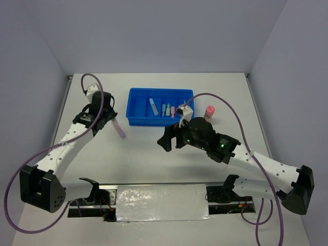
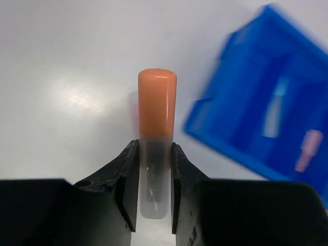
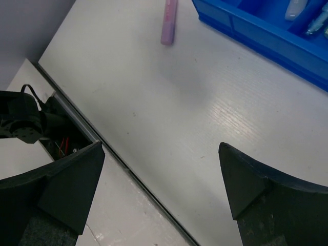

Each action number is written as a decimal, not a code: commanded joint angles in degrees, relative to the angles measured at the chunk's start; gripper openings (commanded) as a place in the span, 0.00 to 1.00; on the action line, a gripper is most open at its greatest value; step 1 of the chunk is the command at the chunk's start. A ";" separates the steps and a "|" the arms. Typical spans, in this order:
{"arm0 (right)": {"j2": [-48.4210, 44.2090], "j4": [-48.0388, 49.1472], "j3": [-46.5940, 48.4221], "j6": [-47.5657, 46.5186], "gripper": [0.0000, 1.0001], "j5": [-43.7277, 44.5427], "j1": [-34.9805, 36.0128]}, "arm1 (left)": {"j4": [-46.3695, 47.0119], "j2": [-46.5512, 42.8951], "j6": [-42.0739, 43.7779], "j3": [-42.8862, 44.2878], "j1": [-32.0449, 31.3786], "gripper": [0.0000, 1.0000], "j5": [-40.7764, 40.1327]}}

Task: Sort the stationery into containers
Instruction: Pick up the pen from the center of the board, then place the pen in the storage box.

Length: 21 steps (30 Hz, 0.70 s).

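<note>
Orange-capped marker (image 2: 157, 102) pinched in left tool (image 2: 154, 148), right tool (image 3: 161, 148) gaping empty, one purple marker (image 1: 119, 128), one tray (image 1: 136, 105).

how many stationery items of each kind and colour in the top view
pale blue pen: 1
green markers: 2
pink marker: 1
purple marker: 1
pink glue stick: 1
total: 6

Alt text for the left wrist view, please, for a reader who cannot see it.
The left hand's two black fingers press on either side of the clear barrel of an orange-capped marker, its cap pointing away from the camera. A blurred blue tray with compartments lies to the right on the white table.
</note>
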 commanded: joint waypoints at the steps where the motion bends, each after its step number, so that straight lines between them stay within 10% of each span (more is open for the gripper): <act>1: -3.34 1.17 -1.36 -0.40 1.00 3.63 -0.47 | 11.09 5.88 11.11 6.65 -2.17 0.06 11.89; 10: -10.63 -4.45 -2.41 -0.14 1.00 4.34 -0.56 | 8.56 37.71 19.56 40.99 -8.07 0.06 22.66; 16: -12.93 -6.21 -2.94 -0.58 1.00 4.08 -1.09 | 7.66 46.08 17.89 45.52 -8.33 0.14 24.06; 21: -12.93 -6.57 -2.24 -1.02 1.00 3.90 -1.09 | 7.15 45.13 16.49 44.38 -9.04 0.68 21.26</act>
